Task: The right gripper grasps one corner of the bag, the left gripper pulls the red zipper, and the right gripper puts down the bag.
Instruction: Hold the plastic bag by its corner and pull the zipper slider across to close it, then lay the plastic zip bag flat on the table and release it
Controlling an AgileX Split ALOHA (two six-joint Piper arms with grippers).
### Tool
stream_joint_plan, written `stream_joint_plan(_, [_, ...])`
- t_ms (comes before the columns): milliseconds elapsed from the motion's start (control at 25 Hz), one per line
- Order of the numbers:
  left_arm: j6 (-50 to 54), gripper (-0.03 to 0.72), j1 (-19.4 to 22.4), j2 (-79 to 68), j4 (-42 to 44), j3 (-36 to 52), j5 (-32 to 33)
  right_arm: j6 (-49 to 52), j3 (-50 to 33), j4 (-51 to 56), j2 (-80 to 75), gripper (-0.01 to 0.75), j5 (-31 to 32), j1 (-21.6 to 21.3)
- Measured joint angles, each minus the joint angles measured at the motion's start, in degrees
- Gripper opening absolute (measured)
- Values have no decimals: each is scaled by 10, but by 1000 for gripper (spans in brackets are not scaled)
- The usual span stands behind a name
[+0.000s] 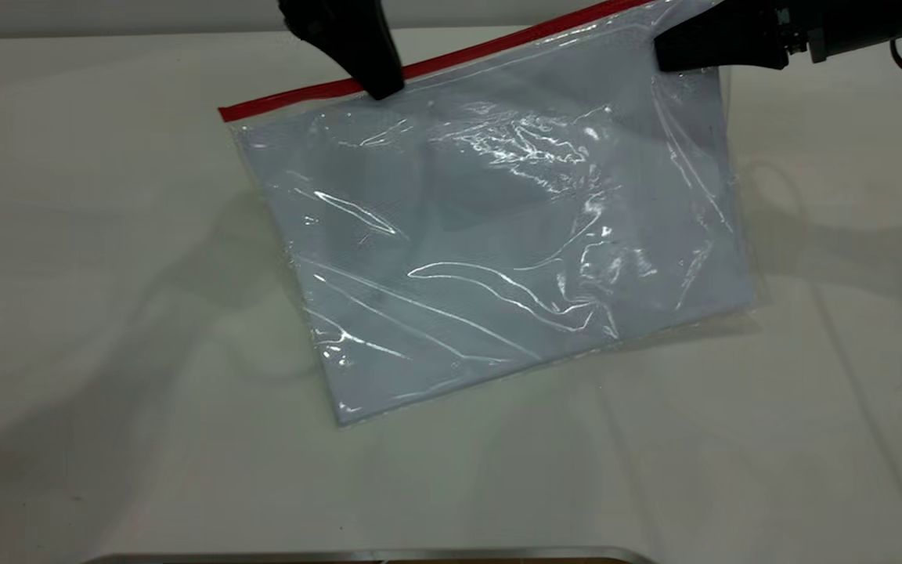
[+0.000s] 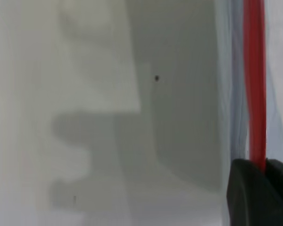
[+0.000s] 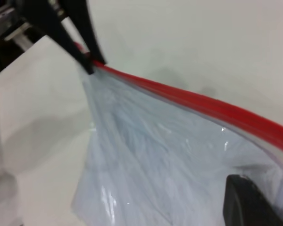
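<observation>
The clear bag point(image 1: 498, 235) with white paper inside is tilted, its red-strip edge raised at the far side and its lower corner on the table. My right gripper point(image 1: 664, 55) is shut on the bag's corner at the right end of the red zipper point(image 1: 302, 98). In the right wrist view only one black finger point(image 3: 247, 200) of my right gripper shows against the plastic. My left gripper point(image 1: 384, 84) is shut on the red zipper point(image 2: 254, 70) partway along it, with the strip running between its fingertips point(image 2: 245, 188). From the right wrist the left gripper point(image 3: 88, 63) pinches the strip point(image 3: 203, 103). The slider tab is hidden.
The bag rests on a plain white table point(image 1: 106, 313). A metal edge point(image 1: 373, 556) lies along the near side. Arm shadows fall on the table left and right of the bag.
</observation>
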State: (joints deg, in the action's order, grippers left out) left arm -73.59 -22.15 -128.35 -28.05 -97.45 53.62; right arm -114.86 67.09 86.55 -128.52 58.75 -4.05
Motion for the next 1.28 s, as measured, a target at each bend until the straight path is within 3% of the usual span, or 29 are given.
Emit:
stream_joint_plan(600, [135, 49, 2, 0, 101, 0, 2, 23, 0, 56, 0, 34, -169, 0])
stream_joint_plan(920, [147, 58, 2, 0, 99, 0, -3, 23, -1, 66, 0, 68, -178, 0])
stream_joint_plan(1080, [147, 133, 2, 0, 109, 0, 0, 24, -1, 76, 0, 214, -202, -2])
stream_joint_plan(1280, [154, 384, 3, 0, 110, 0, -7, 29, 0, 94, 1, 523, -223, -9])
